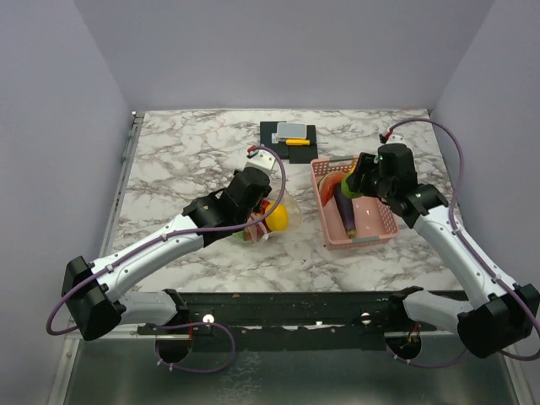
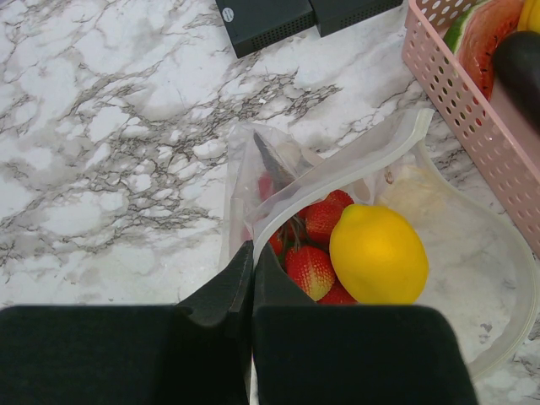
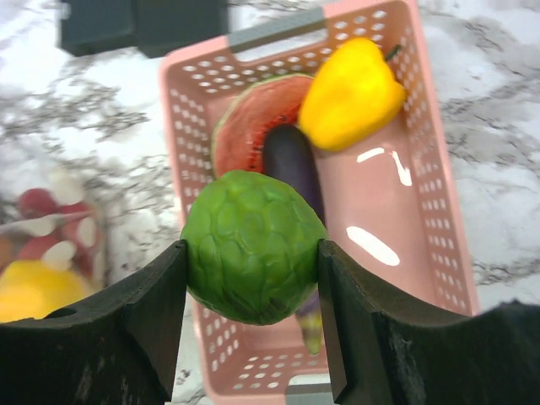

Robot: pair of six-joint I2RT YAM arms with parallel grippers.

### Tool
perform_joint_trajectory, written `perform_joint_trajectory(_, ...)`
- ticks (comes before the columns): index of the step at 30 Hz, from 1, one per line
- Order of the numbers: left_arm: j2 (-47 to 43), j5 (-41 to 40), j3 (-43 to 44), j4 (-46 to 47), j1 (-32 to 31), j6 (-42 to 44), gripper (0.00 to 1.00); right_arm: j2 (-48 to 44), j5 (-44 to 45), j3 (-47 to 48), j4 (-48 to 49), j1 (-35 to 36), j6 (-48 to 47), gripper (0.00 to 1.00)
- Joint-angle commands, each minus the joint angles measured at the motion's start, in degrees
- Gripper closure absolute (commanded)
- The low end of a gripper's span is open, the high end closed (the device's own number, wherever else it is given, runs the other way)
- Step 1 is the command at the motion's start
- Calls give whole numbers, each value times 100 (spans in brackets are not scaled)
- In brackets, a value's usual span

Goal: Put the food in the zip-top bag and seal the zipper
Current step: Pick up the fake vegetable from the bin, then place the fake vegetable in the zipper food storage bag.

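The clear zip-top bag [image 2: 472, 278] lies open on the marble table, holding a yellow lemon [image 2: 378, 253] and red strawberries [image 2: 310, 268]. My left gripper [image 2: 251, 253] is shut on the bag's white zipper rim [image 2: 337, 173] at its near left edge. My right gripper [image 3: 251, 253] is shut on a bumpy green fruit [image 3: 251, 246] and holds it above the pink basket [image 3: 190, 181]. In the basket lie a yellow pepper [image 3: 350, 94], a purple eggplant [image 3: 291, 160] and a watermelon slice [image 3: 245, 118]. In the top view the bag [image 1: 268, 218] is left of the basket [image 1: 381, 229].
A black base with a yellow-and-grey item [image 1: 291, 132] sits at the back centre; its black blocks show in the left wrist view [image 2: 266, 18]. The basket's wall [image 2: 472, 110] stands close to the right of the bag.
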Motion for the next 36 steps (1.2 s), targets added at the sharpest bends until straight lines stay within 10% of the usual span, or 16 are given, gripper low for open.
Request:
perform_joint_trajectory(1, -74, -22, -54, 87, 26, 7, 100, -414, -937, 246, -105, 117, 46, 79)
perform_joint_trajectory(12, -70, -13, -56, 86, 23, -11, 100, -692, -1841, 275, 340, 827, 341, 79)
perform_joint_trajectory(36, -129, -5, -54, 86, 26, -11, 100, 878, -378, 1027, 1198, 3248, 456, 79)
